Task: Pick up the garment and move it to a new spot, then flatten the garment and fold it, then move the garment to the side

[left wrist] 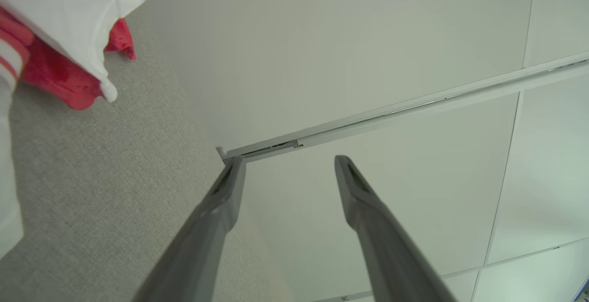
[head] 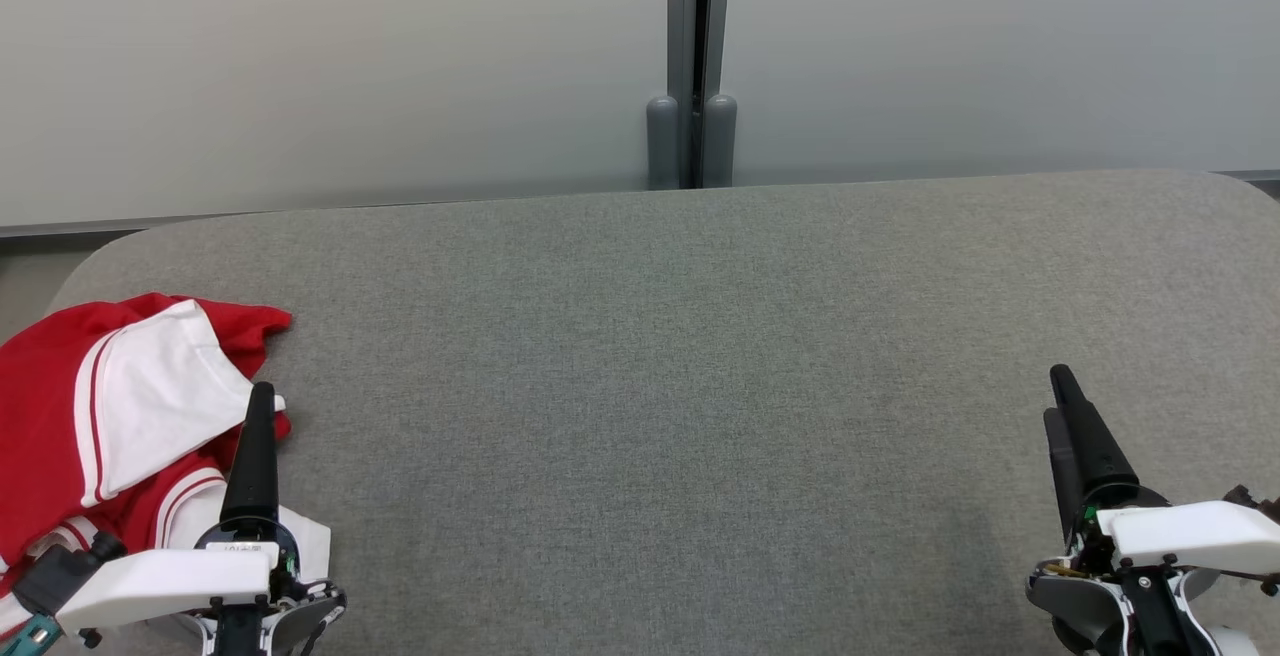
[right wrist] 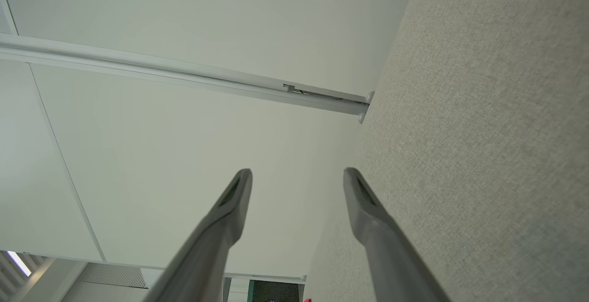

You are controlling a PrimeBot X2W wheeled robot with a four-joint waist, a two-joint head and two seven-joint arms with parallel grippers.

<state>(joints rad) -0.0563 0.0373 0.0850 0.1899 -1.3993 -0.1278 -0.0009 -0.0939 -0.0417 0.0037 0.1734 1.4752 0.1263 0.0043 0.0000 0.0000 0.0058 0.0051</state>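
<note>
The garment, red with white panels and stripes, lies crumpled at the lower left of the head view, on the left end of the grey fabric desk. In front of its right part the left jaws rise from the bottom edge. One of their dark fingers overlaps the garment's right rim in the frame, but I cannot tell whether it touches the cloth.

In the left wrist view the garment sits in the upper left corner. The fingers at bottom centre are clear of it, spread wide over the desk with nothing between them.

The middle of the desk is bare grey fabric. Behind it stands a pale wall with a dark post at top centre.

At the lower right of the head view the right jaws point up the frame, fingers over the desk. In the right wrist view these fingers are fully spread and hold nothing, with the desk along the right side.
</note>
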